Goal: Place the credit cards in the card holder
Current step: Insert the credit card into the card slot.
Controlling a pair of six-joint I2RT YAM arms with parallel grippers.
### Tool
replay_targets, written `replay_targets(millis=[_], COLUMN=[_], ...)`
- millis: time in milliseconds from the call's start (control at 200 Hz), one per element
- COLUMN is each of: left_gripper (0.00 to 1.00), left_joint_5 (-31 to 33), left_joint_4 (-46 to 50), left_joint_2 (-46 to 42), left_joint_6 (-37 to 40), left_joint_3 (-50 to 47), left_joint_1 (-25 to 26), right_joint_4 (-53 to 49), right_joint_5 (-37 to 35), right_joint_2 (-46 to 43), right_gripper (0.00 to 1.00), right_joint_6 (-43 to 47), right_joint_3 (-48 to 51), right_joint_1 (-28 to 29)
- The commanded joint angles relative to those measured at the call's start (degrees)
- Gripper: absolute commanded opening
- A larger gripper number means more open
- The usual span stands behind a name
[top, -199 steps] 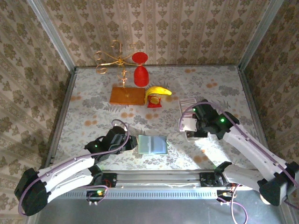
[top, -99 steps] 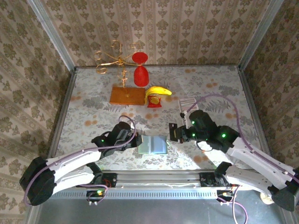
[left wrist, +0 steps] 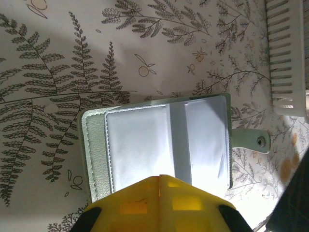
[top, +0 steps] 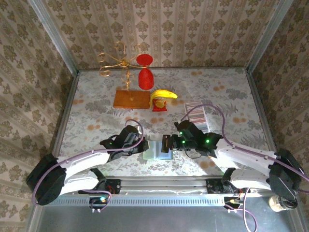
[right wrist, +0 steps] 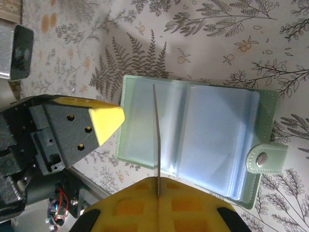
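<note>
Lying open on the floral table (top: 96, 111) near the arm bases, the card holder (top: 155, 151) has the left gripper (top: 141, 145) at its left edge and the right gripper (top: 167, 143) over its right half. Other credit cards (top: 195, 112) show as a striped row behind the right arm. From the left wrist, the yellow fingers are pressed together with nothing between them, their tip over the holder's near edge, and a slotted tray (left wrist: 287, 58) lies off to the right. From the right wrist, the closed fingers pinch one credit card (right wrist: 156, 130) edge-on above the holder's left panel.
</note>
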State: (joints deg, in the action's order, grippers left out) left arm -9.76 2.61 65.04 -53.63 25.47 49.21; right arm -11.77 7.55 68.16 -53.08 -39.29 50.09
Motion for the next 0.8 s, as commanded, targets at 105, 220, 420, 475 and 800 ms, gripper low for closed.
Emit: replay_targets(millis=[105, 220, 420, 475, 800], left_gripper=[0.00, 0.00, 0.00, 0.00, 0.00], left_joint_5=[-0.38, 0.78, 3.33, 3.34, 4.09], left_joint_4=[-1.82, -0.63, -0.25, -0.50, -0.05], left_joint_2=[3.10, 3.78, 4.22, 4.53, 5.54], left_joint_6=[-0.17, -0.57, -0.51, -0.51, -0.38], left_joint_3=[-1.39, -1.91, -3.30, -3.37, -3.92], left_joint_1=[0.96, 1.58, 3.38, 3.53, 4.46], right_joint_4=[4.61, 5.56, 6.15, 6.57, 8.58], right_joint_5=[0.78, 1.15, 1.20, 1.02, 0.45], right_joint_2=[6.59, 9.26, 13.18, 13.75, 15.50], right_gripper=[0.00, 0.00, 0.00, 0.00, 0.00], right_joint_6=[-1.65, -2.03, -3.44, -3.75, -5.18], right_joint_3=[-2.96, -3.64, -3.61, -3.38, -2.46], right_joint_1=[1.01, 1.36, 1.69, 1.83, 2.07])
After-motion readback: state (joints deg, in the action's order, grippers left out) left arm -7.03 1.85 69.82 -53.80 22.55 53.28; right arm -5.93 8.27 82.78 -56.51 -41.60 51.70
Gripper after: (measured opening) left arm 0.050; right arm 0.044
